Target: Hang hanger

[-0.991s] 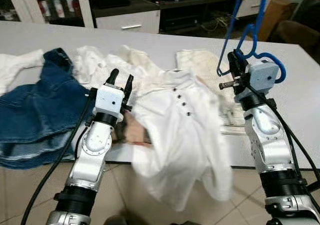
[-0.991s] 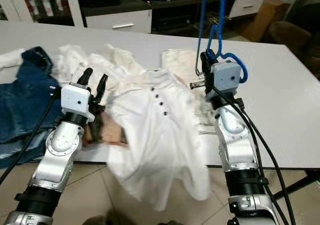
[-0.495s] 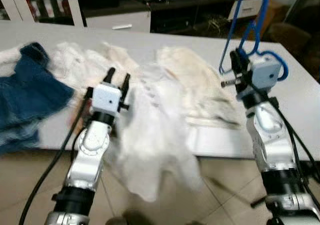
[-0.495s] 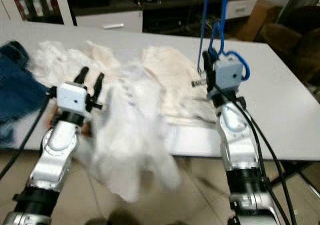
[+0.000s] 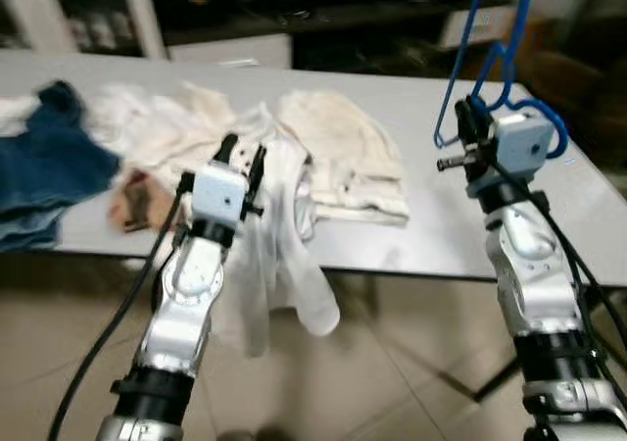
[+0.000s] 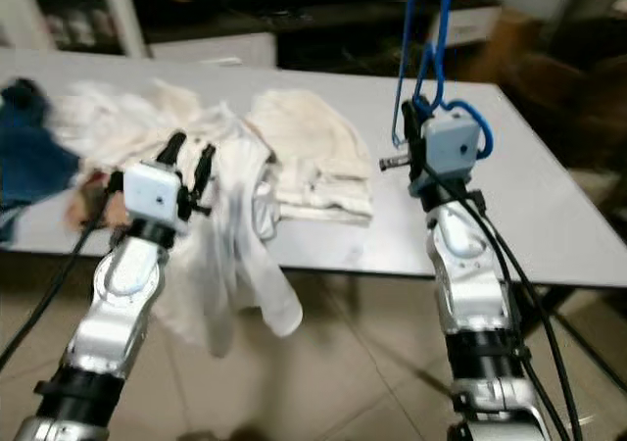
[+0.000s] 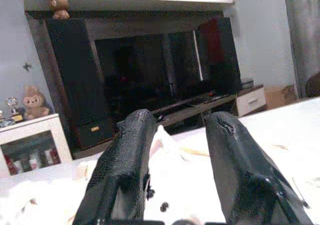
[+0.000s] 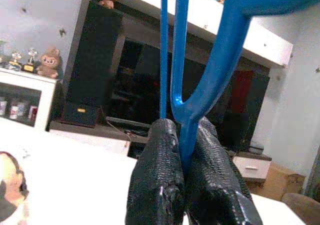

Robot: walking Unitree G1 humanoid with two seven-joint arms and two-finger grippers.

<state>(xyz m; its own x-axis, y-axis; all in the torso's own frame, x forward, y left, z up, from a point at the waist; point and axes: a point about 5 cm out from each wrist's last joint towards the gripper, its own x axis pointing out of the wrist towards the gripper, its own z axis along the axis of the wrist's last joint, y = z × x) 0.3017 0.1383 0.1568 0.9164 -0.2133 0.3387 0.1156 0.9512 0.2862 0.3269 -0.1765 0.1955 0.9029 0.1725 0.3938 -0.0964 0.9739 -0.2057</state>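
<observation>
A blue hanger [image 5: 487,61] rises out of the top of the head views, and my right gripper [image 5: 468,118] is shut on its lower part above the table's right side. In the right wrist view the fingers [image 8: 155,185] pinch the blue hanger [image 8: 186,110]. My left gripper [image 5: 242,154] is open at the table's front edge, fingers pointing up. A white shirt [image 5: 282,250] drapes off that edge right beside it and hangs toward the floor. White cloth [image 7: 175,180] lies behind the open fingers [image 7: 125,160] in the left wrist view; I cannot tell whether it touches them.
The white table [image 5: 441,255] carries a cream garment [image 5: 343,152], more white clothes [image 5: 162,127], blue jeans [image 5: 44,162] at the far left and a small brownish item [image 5: 137,201]. Dark cabinets and a TV unit [image 5: 323,10] stand behind. Tiled floor [image 5: 392,363] lies below.
The camera has pulled back from the table. The white shirt hangs less far over the front edge and is now bunched beside my left gripper. The right gripper still holds the hanger up.
</observation>
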